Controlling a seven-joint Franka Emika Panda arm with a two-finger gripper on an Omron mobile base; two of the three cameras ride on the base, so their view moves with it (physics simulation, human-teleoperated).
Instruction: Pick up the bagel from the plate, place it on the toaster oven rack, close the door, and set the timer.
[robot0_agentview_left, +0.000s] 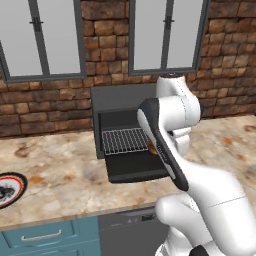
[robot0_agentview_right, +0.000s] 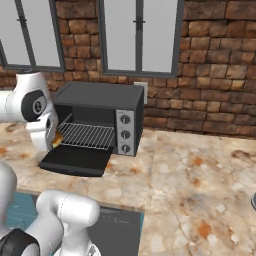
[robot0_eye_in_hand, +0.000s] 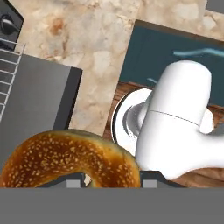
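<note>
Gripping the bagel (robot0_eye_in_hand: 70, 159), end effector (robot0_eye_in_hand: 107, 183) part-closed over the open door (robot0_agentview_right: 75, 159), rack (robot0_agentview_right: 87, 135) bare.

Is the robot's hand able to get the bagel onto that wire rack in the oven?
Probably yes. The hand holds the bagel right beside the toaster oven rack. The door lies dropped open and flat, and the rack looks bare, so nothing seems to block the way.
</note>
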